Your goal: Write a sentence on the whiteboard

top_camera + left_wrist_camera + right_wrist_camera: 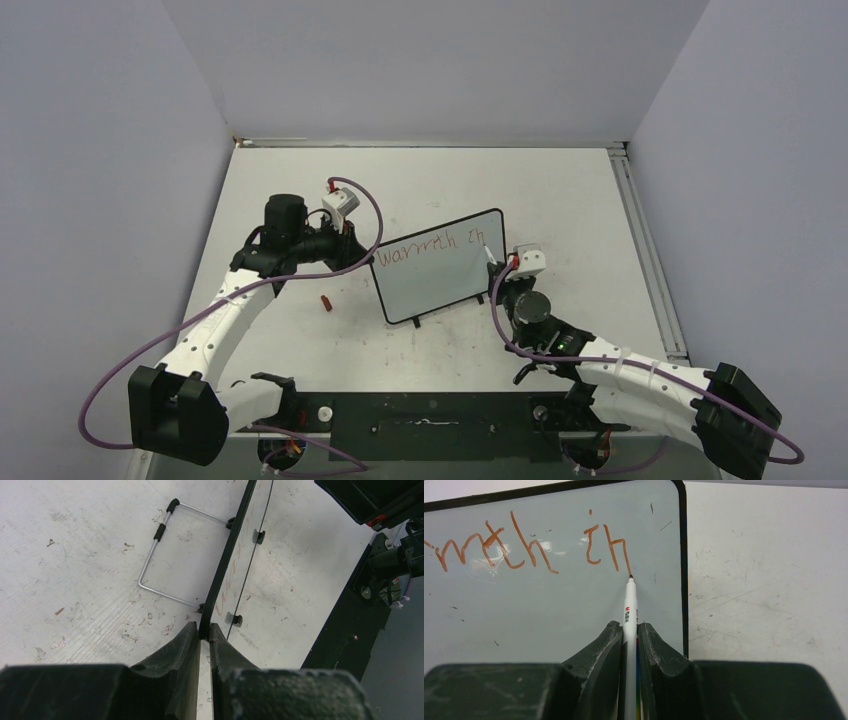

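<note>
Nearest me, the right fingers [606,645] pinch a white marker [630,600], its tip touching the last stroke of the red sentence [524,547], which reads "warmth in". The whiteboard [440,290] stands mid-bench [560,200]. A small red piece [324,301] lies near it. The left fingers [180,642] clamp the board's left edge.

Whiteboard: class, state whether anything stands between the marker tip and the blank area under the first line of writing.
Nothing visible does. The marker, held in the right end effector, touches the whiteboard at the end of "in"; the area below is bare. The left end effector clamps only the board's edge.
</note>
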### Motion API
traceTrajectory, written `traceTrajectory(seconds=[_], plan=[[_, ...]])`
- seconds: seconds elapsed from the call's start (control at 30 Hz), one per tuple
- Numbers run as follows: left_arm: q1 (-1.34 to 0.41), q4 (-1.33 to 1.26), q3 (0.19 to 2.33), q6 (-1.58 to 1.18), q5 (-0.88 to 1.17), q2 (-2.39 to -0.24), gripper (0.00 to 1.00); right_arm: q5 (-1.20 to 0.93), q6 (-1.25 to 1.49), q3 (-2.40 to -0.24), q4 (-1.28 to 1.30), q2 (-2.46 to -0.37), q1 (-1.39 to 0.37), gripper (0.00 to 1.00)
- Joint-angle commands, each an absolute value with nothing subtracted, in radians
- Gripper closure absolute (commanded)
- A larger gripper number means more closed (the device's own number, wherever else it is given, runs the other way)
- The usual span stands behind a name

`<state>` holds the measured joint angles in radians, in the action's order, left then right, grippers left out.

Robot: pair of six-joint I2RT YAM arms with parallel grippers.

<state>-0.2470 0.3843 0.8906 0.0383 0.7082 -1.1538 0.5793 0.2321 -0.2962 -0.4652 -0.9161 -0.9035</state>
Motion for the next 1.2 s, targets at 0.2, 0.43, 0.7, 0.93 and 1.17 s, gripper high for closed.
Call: traceTrajectory(seconds=[0.2, 0.43, 0.7, 0.93, 1.17], plan=[[-0.241, 0.429, 0.882, 0.064, 0.660, -1.157, 1.00, 0.577, 0.233, -0.313, -0.449, -0.888, -0.897, 0.95], [-0.241, 0.432, 0.881, 0.060, 0.658, -1.149, 1.00, 0.543, 0.221, -0.334, -0.386, -0.771, -0.898, 0.95], [-0.242, 0.431, 0.881, 0.058, 0.663, -1.139, 1.00, 0.315, 0.237, -0.346, -0.341, -0.706, -0.928, 0.95], [-0.241, 0.431, 0.882, 0.058, 0.663, -1.139, 1.00, 0.241, 0.259, -0.359, -0.426, -0.803, -1.064, 0.95], [-0.241, 0.430, 0.879, 0.058, 0.661, -1.139, 1.00, 0.214, 0.252, -0.388, -0.591, -0.998, -1.125, 0.95]])
